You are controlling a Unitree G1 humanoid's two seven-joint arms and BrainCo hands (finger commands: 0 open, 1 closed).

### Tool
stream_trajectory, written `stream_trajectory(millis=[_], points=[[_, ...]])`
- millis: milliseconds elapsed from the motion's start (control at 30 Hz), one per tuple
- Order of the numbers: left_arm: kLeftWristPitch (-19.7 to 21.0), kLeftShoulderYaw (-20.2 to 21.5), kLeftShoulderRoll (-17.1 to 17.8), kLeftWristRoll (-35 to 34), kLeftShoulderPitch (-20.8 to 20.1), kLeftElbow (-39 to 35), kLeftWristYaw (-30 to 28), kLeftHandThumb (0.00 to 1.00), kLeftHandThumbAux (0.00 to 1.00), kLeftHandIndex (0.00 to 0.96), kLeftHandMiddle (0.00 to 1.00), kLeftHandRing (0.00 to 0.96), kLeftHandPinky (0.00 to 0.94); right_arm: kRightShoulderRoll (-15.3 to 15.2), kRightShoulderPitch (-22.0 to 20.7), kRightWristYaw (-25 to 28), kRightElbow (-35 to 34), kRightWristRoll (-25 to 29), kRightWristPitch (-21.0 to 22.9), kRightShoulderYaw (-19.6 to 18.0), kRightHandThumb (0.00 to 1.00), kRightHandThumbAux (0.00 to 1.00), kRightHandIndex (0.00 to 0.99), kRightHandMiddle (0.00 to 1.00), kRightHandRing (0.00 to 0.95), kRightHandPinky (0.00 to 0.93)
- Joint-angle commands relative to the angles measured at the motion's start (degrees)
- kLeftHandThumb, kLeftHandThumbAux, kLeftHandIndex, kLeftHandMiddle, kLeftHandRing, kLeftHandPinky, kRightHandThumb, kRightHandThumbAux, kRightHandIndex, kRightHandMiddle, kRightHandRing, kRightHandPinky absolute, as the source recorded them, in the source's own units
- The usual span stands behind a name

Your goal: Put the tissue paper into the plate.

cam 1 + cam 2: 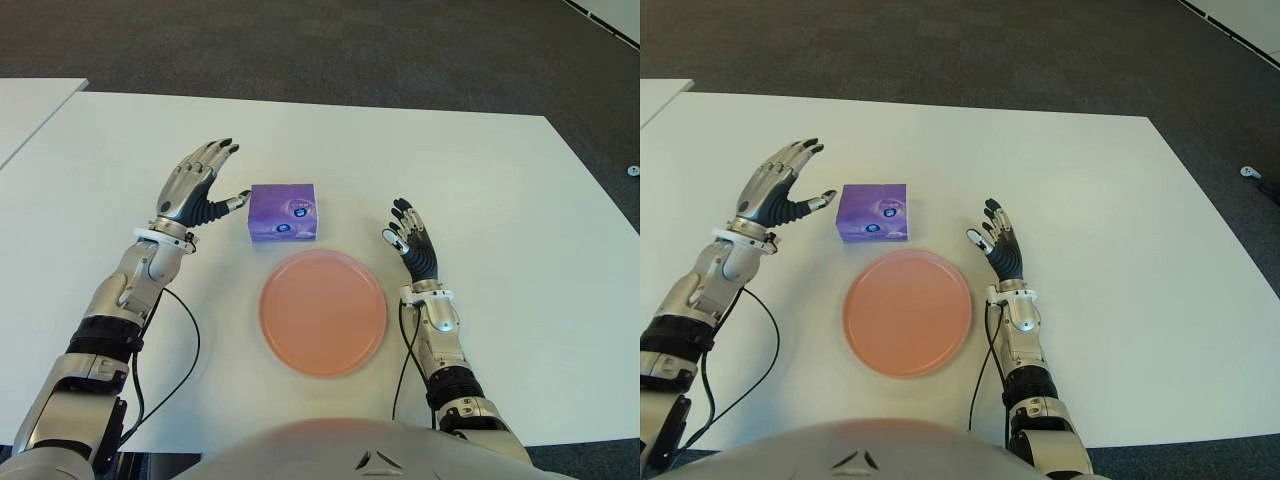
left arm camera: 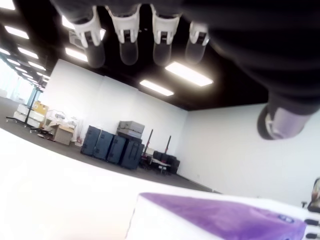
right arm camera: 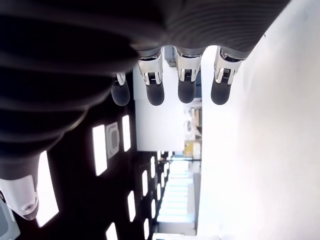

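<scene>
A purple tissue pack (image 1: 283,213) lies on the white table (image 1: 500,180), just behind the round salmon-pink plate (image 1: 323,312). My left hand (image 1: 203,180) hovers to the left of the pack with its fingers spread; the thumb tip almost reaches the pack's left edge, and nothing is held. The left wrist view shows the pack (image 2: 220,220) close below the open fingers. To the right of the plate, my right hand (image 1: 412,240) shows with straight, open fingers and nothing in it.
A second white table (image 1: 30,105) adjoins at the far left. Dark carpet (image 1: 350,50) lies beyond the table's far edge. Black cables (image 1: 180,370) run along both forearms near the front edge.
</scene>
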Motion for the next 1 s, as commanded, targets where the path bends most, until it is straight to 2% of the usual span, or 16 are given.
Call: stream_trajectory(millis=[33,300,467,733,1000], points=[[0.28,-3.36,2.75,3.97,-2.23,1.30,0.22,0.080,0.336,0.000,0.000,0.000,0.000,0.45,3.26,-0.20,5.11,0.03,1.75,-0.23,0.000,0.543,0.000,0.000,0.000,0.000],[-0.17,-10.08,4.16,10.18,-6.70,5.00,3.05,0.128,0.280,0.000,0.000,0.000,0.000,0.28,3.01,-1.05,5.92,-0.73,0.91,-0.03,0.000,0.543,0.000,0.000,0.000,0.000],[-0.99,-14.70,5.27,12.87,-9.07,7.62,1.63,0.125,0.252,0.000,0.000,0.000,0.000,0.35,2.95,-0.46,5.99,-0.33,0.83,0.09,0.000,0.536,0.000,0.000,0.000,0.000],[-2.95,-18.95,6.81,13.68,-11.45,9.09,-1.01,0.088,0.234,0.000,0.000,0.000,0.000,0.62,3.00,-0.79,5.77,-0.23,1.45,0.09,0.000,0.547,0.000,0.000,0.000,0.000],[-3.89,-21.18,7.25,13.40,-12.81,9.92,-2.48,0.061,0.223,0.000,0.000,0.000,0.000,0.55,3.24,-1.12,5.35,-0.50,1.77,0.29,0.000,0.552,0.000,0.000,0.000,0.000]])
